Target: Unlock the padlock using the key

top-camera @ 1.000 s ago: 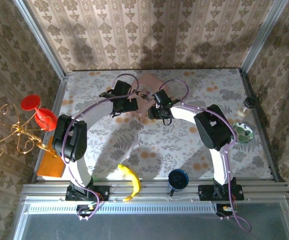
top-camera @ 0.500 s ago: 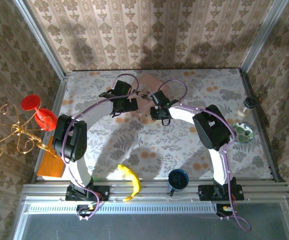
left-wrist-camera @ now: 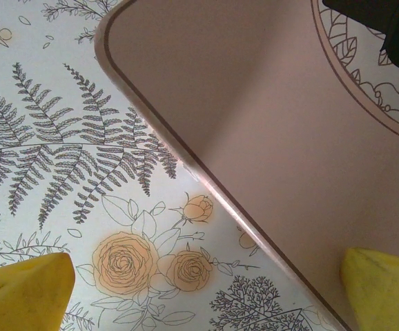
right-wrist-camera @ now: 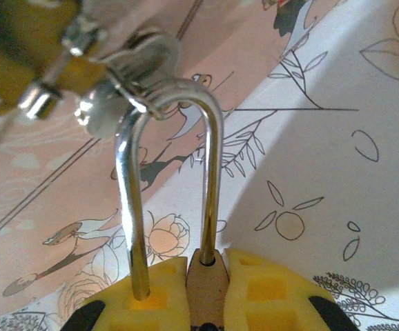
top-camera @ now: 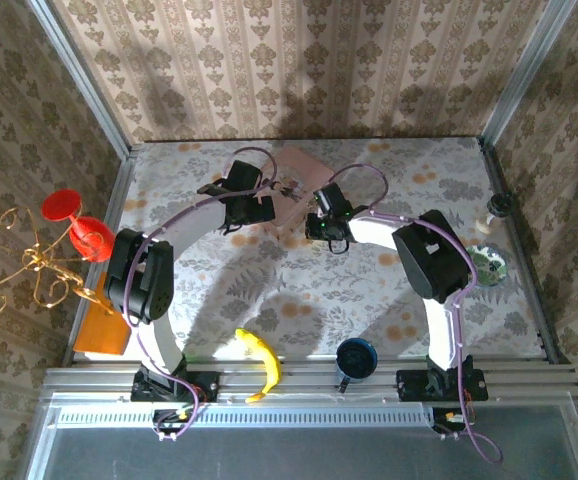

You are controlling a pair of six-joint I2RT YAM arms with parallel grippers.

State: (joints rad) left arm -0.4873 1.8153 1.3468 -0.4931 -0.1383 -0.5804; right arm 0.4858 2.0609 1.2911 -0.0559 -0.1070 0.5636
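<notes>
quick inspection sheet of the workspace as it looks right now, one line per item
surface: floral table cover, no spill seen
job's things: padlock upright between the right pads; keys hang on its shackle; locked or not, cannot tell
clutter: pink box, banana, blue cup, red goblet, gold candle holder, orange block, patterned bowl, small bottle
grippers: left gripper open, straddling the box's edge; right gripper shut on the padlock
cables: purple cables loop along both arms, no snag seen
surroundings: wallpapered walls, aluminium rail
</notes>
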